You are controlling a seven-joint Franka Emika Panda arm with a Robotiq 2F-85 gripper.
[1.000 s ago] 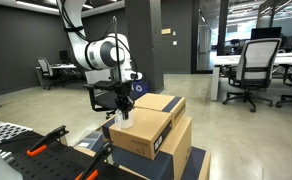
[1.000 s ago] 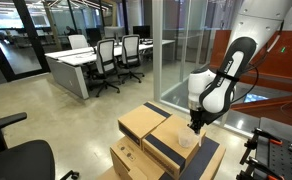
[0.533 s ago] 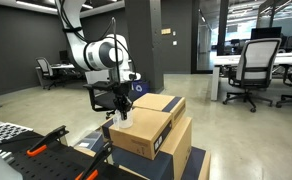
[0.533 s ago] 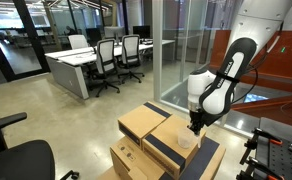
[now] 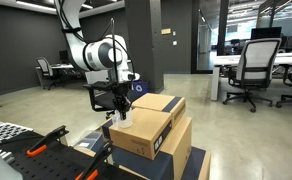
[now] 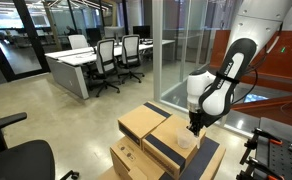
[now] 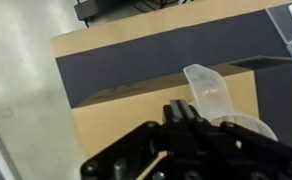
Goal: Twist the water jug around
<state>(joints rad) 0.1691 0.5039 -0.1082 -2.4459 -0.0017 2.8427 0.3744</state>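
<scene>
We judge the twist itself is in hand. The arm (image 5: 108,52) bends down over the stacked cardboard boxes (image 5: 151,130). Its gripper (image 6: 194,127) points straight down, jaws pressed together at the rim of the water jug (image 7: 211,95), which stands on the top box. Whether it pinches the wall, we cannot tell. Next calls for slow wrist rotation.

The arm (image 5: 98,52) arches over and bends downward, its white wrist (image 6: 199,86) held above the upper cardboard box (image 5: 146,130). The gripper (image 5: 125,113) points straight down at that box's top, close to one edge, low over the surface. Its jaws are drawn together; in the wrist view the black fingers (image 7: 181,110) sit pressed side by side.
</scene>
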